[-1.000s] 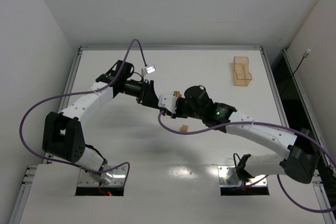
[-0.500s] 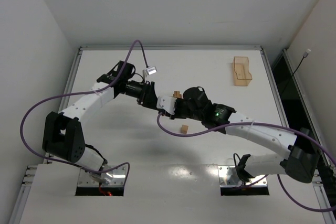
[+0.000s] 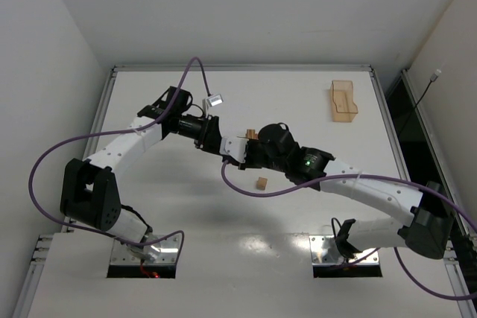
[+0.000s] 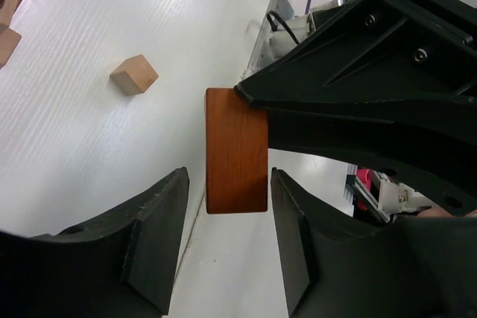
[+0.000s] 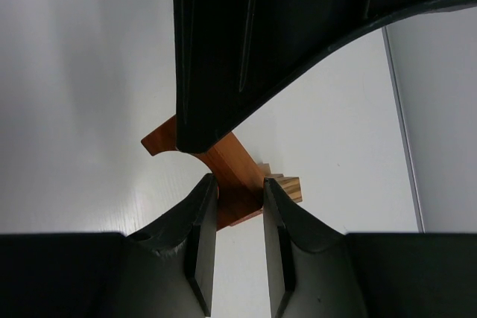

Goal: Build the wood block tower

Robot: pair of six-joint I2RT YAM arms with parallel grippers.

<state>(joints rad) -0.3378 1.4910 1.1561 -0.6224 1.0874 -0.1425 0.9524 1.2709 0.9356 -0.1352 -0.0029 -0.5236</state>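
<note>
I am handing over the reddish-brown block (image 4: pixel 236 147) in mid-air above the table (image 3: pixel 313 109). My right claw (image 5: pixel 240 195) is clamping it. My left claw (image 4: pixel 229 199) is flanking it, fingers apart and not yet gripping. Next, I judge, the left must close squarely before the right lets go.

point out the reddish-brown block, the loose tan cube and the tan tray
reddish-brown block (image 4: pixel 236 150), left wrist view, middle of its broad face
loose tan cube (image 4: pixel 135 74), left wrist view, centre of the cube
tan tray (image 3: pixel 344 102), top external view, its bare floor
</note>
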